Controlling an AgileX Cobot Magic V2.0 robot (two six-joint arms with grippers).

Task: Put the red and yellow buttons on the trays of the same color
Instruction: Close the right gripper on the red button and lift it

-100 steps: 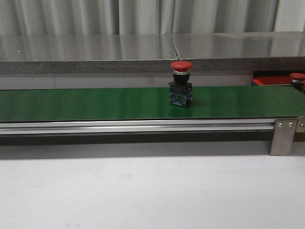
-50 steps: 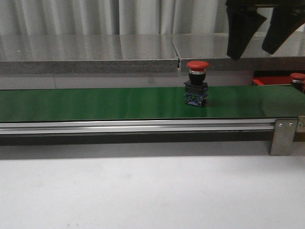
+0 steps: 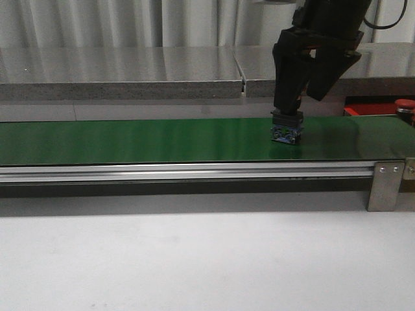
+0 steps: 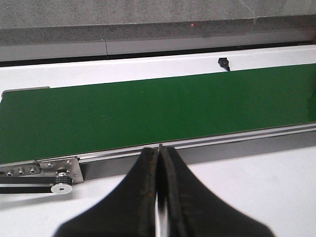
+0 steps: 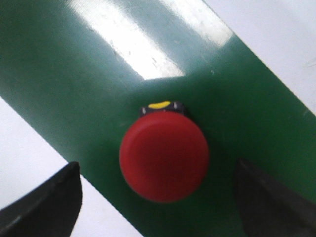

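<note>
The right gripper (image 3: 303, 97) hangs directly over a red button (image 5: 164, 156) standing upright on the green belt (image 3: 130, 140), toward the table's right end. Its 2 fingers (image 5: 42, 207) are spread wide on either side of the cap, touching nothing. The left gripper (image 4: 159, 173) is pressed closed, empty, held well above the table. A second red button (image 3: 405, 105) sits on the red tray (image 3: 366, 109) at the far right edge.

Setting read as a lab or factory test cell. A long green conveyor belt (image 3: 130, 140) ran on an aluminium rail (image 3: 188, 172) with a steel bracket (image 3: 385, 185) (bolted), over a white desk (image 3: 194, 259); grey curtain (image 3: 97, 23) behind.
</note>
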